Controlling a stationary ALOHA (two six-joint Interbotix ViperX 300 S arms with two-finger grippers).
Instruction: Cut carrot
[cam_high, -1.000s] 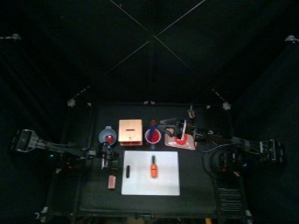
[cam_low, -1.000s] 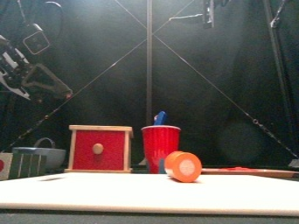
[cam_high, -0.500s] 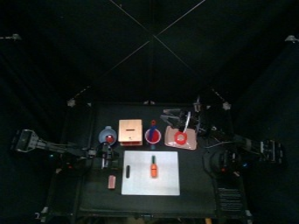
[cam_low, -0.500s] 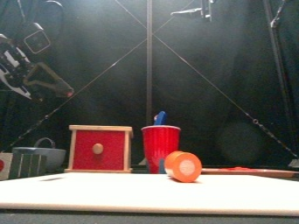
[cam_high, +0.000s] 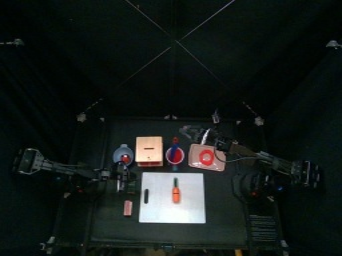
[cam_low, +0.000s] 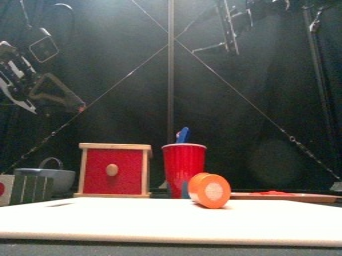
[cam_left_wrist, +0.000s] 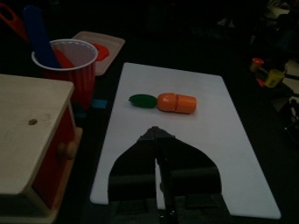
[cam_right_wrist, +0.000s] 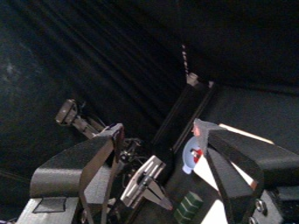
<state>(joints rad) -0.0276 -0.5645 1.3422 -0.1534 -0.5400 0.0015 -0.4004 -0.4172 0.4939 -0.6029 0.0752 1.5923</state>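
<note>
Overhead, the carrot lies on the white board, untouched; the knife stands in the red cup behind the board. From the front, the carrot's cut end faces the camera and the right gripper hangs high behind. At the left wrist, the left gripper hovers left of the board, jaws nearly together, empty. At the right wrist, jaws stand wide. Cutting has not begun; the knife must be fetched next.

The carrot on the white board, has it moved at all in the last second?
No. In the top view the carrot lies at the same spot on the white board. In the front view it sits just right of the red cup, as before.
</note>
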